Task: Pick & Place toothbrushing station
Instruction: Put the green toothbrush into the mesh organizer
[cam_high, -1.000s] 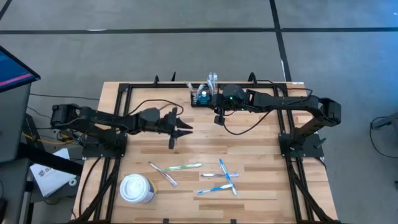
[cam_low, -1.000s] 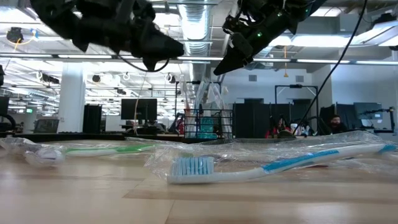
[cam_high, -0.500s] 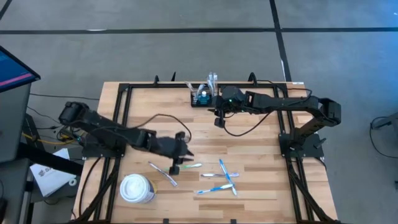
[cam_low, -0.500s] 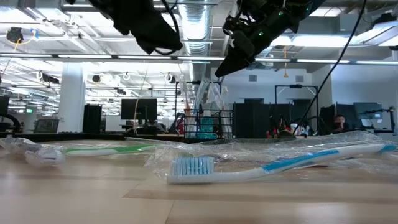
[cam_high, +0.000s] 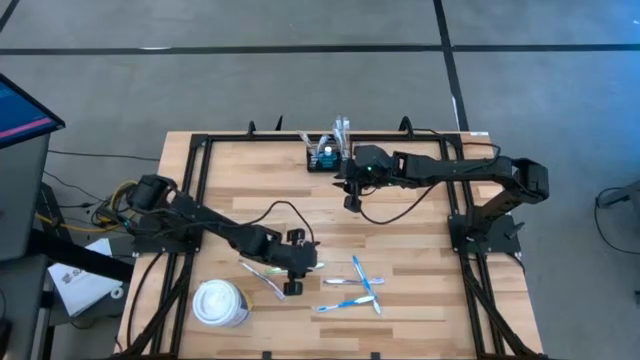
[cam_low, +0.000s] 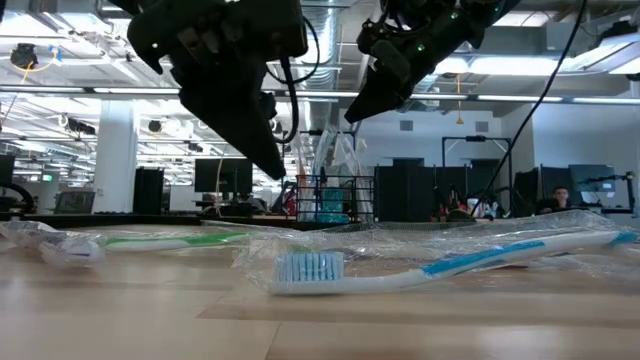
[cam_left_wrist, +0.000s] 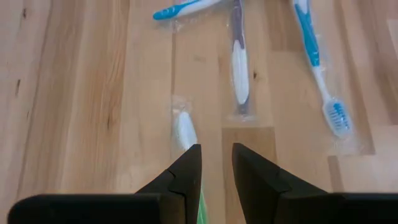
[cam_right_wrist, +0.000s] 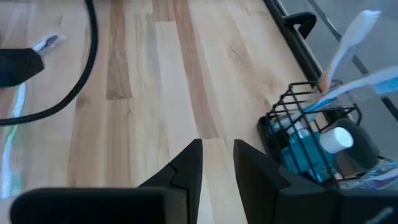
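Toothbrushes in clear wrappers lie spread on the front part of the wooden bench (cam_high: 400, 240), and the left tool (cam_high: 297, 272) hangs just above them. In the left wrist view its two dark fingers (cam_left_wrist: 186, 174) stand a little apart with a narrow gap, and nothing is held between them; under the gap lies the white and green toothbrush (cam_left_wrist: 185, 132). Beyond it, in the same view, are a purple and white toothbrush (cam_left_wrist: 239, 65), a blue toothbrush with its bristle head visible (cam_left_wrist: 320, 74), and another blue one (cam_left_wrist: 180, 9). From above, the left arm reaches from the left side of the bench toward the middle front, and a white lidded paper cup (cam_high: 220, 302) stands near the front left, apart from the tool. The toothbrushing station (cam_high: 327, 155), a small black wire box, stands at the back edge of the bench near the middle, and it already carries some wrapped brushes that stick up and a blue item with a white cap. The right tool (cam_high: 351, 190) hangs in the air just beside the station, on its front right side, not touching it. Its fingers (cam_right_wrist: 186, 168) are also slightly parted with a small gap and hold nothing. In the low view a wrapped blue toothbrush (cam_low: 440, 265) lies closest in front, and the station (cam_low: 335, 205) shows far behind it.
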